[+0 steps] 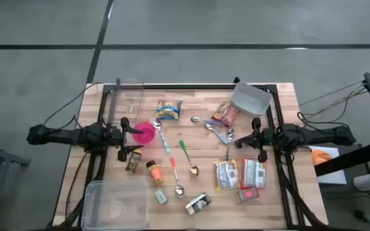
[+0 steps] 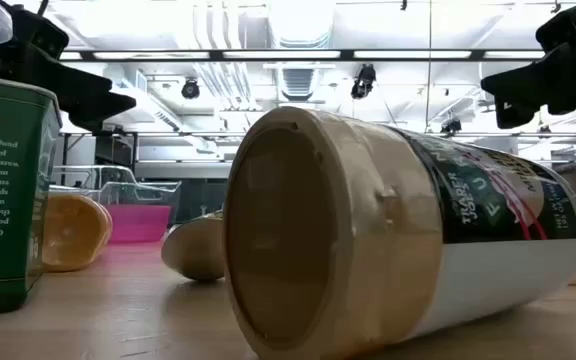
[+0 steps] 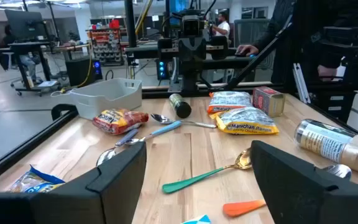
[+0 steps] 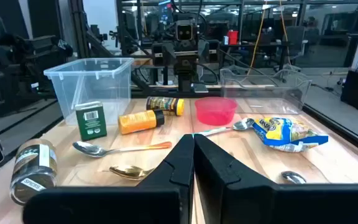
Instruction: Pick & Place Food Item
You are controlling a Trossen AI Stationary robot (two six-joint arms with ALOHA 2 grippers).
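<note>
Left gripper (image 1: 122,136) is held spread at the desk's (image 1: 198,90) 9 o'clock edge, nothing pinched. Right gripper (image 1: 258,138) is kept pressed together at 3 o'clock, empty. Blue chip bag (image 1: 169,110) is seen lying toward 12 o'clock, beside the pink bowl (image 1: 145,133).

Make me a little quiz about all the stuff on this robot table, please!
1. True or false: the right gripper is shut.
2. What colour is the bowl beside the left gripper?
A. blue
B. pink
C. white
3. Fill in: the gold spoon in the middle of the wooden table has a ____ handle.

Key: 1 true. 2 B. 3 green.
</note>
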